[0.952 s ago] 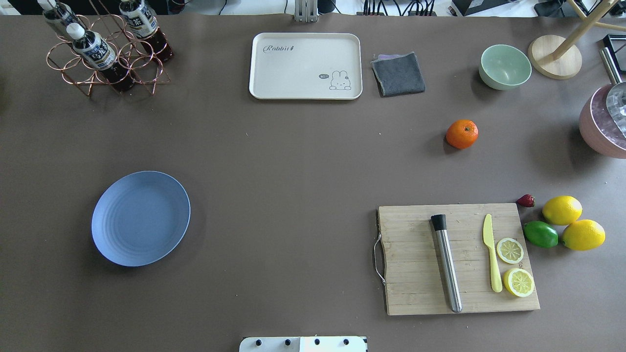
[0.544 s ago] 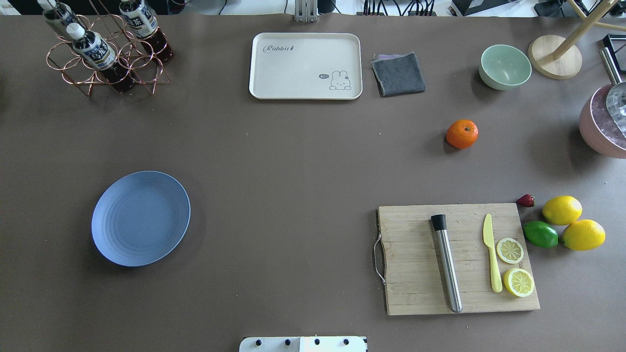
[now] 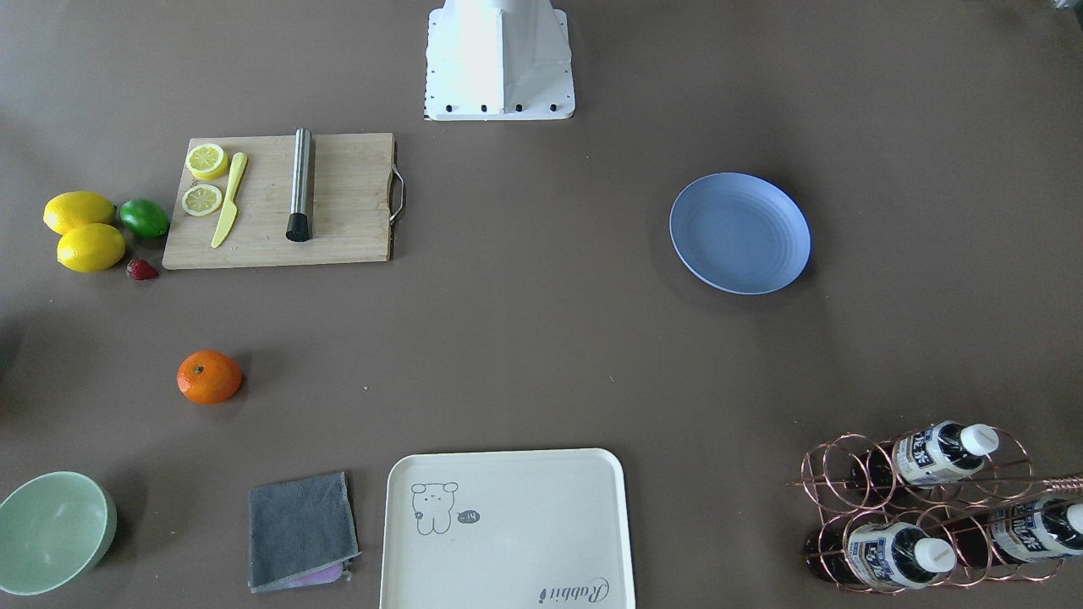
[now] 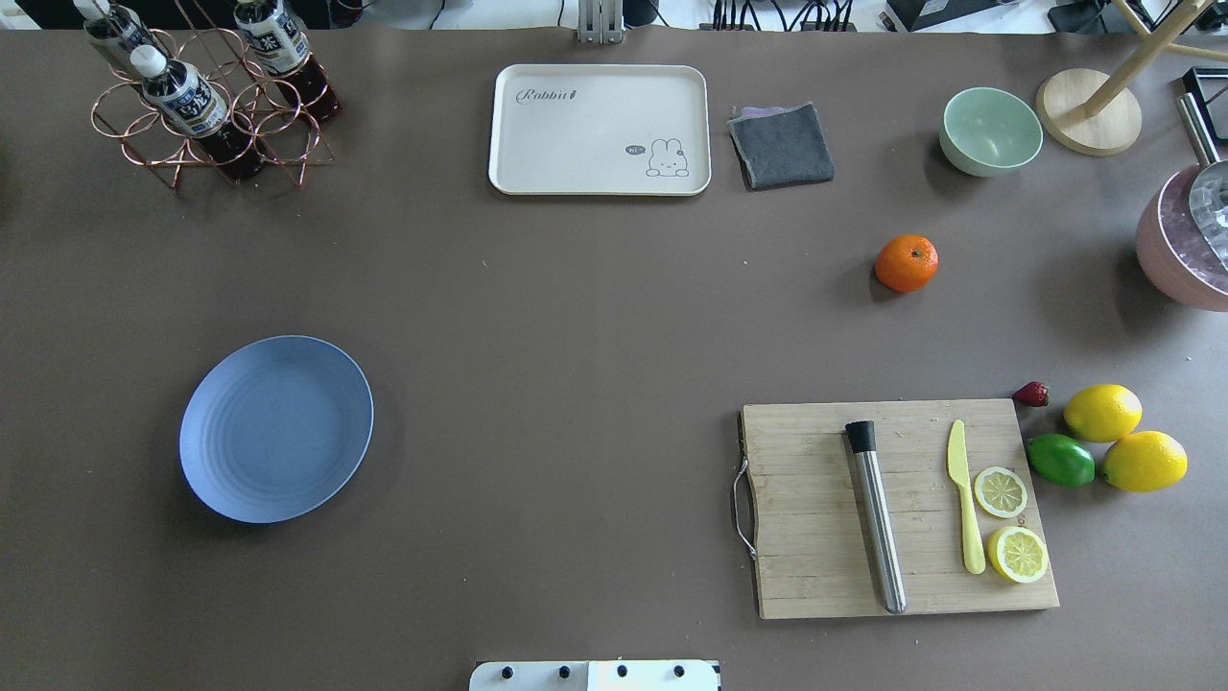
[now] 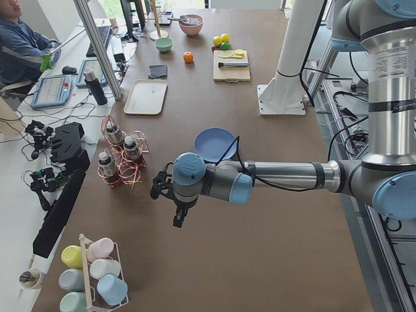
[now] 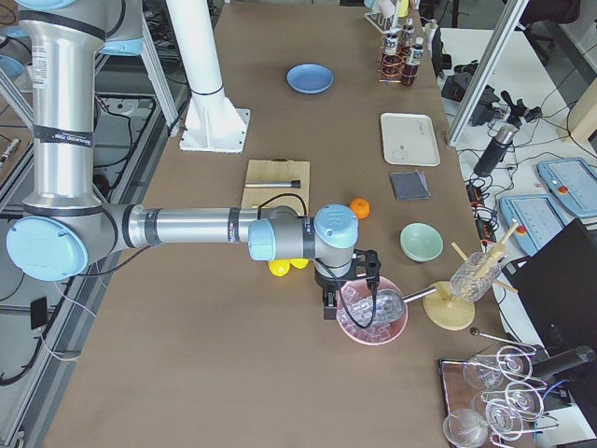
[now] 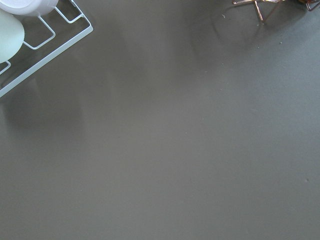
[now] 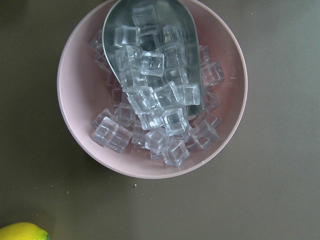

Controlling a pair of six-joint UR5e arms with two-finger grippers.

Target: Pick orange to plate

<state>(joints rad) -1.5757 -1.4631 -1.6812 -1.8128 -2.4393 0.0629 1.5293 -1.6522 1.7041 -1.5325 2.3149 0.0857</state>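
The orange rests on the brown table at the right, between the green bowl and the cutting board; it also shows as the orange and the orange. The blue plate lies empty at the left, also seen as the plate. My left gripper hangs over bare table beyond the plate's left side. My right gripper hovers over a pink bowl of ice, right of the orange. Both show only in the side views, and they are open.
A pink bowl of ice cubes with a metal scoop sits under the right wrist. Cutting board with knife, muddler and lemon slices; two lemons and a lime beside it. Cream tray, grey cloth, green bowl, bottle rack.
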